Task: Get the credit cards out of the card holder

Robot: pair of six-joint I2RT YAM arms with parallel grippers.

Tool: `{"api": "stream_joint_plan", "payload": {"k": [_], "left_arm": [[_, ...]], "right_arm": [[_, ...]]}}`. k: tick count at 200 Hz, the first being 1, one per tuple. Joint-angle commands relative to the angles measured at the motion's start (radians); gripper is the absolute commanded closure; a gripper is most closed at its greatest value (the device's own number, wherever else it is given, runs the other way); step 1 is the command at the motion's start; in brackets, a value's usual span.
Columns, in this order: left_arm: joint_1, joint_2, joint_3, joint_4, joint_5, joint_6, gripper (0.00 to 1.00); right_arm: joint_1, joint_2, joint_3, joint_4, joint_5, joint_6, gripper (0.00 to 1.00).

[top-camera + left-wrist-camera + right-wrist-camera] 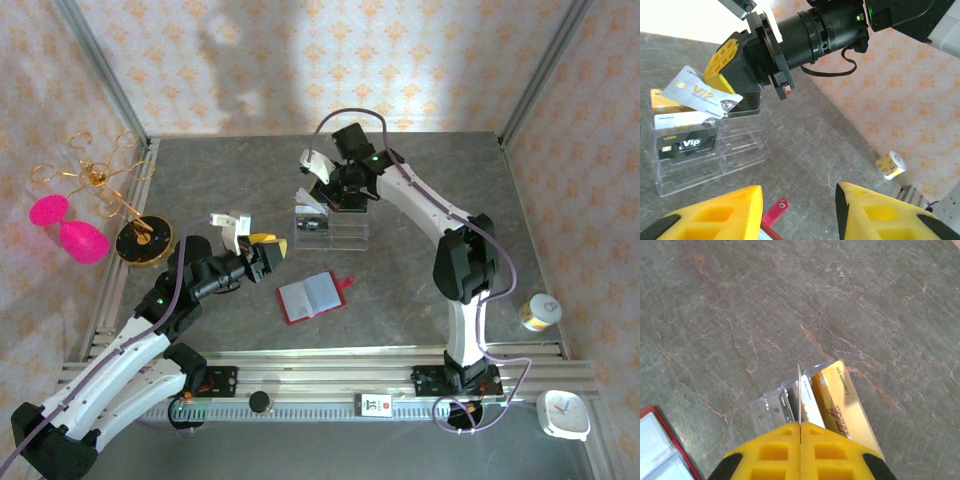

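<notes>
1. Right gripper [322, 200] [722, 82] [800, 432]: jaws pressed fully together on one end of a silver-grey credit card [309, 212] [702, 92] [799, 390]. From the right wrist, seen edge-on as a thin line coming out between the yellow fingers [770, 450]. From the left wrist, seen tilted, printed face up, sticking out sideways from the fingertips.
2. Directly below this gripper: clear acrylic stand [335, 235] [740, 150] [767, 407] with several tiers, on the grey table [420, 310]. Held card over the upper tiers; cannot tell if touching the stand or just above it.
3. In the stand, just beside the held card: gold card [662, 100] [842, 400], upright in a back tier. One tier lower, on the side away from this gripper: glossy black card [687, 142].
4. Left gripper [275, 250] [799, 192]: jaws about half open, nothing between them, hanging high over the table.
5. Just ahead of and below the left fingertips: red card holder [312, 297] [655, 450], lying open and flat, grey-blue sleeves facing up. Apart from the stand and from the other gripper, on the near side of both.
6. Small red tab [346, 285] [776, 212] at the holder's edge, visible from the left wrist between the two yellow fingers [715, 215].
7. Inside the sleeves: cannot tell if any card is there.
</notes>
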Motion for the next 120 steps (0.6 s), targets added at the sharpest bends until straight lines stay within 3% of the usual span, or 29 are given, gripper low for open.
{"api": "stream_joint_plan", "payload": {"k": [1,41,120], "left_arm": [[0.013,0.002,0.033,-0.021,-0.014,0.042,0.57],[0.019,0.015,0.035,-0.018,-0.025,0.056,0.52],[0.039,0.071,0.050,-0.027,-0.020,0.085,0.53]], "right_arm": [[-0.006,0.038,0.066,-0.079,-0.016,-0.087,1.00],[-0.007,0.076,0.096,-0.089,-0.005,-0.145,1.00],[-0.007,0.166,0.186,-0.156,0.011,-0.247,1.00]]}}
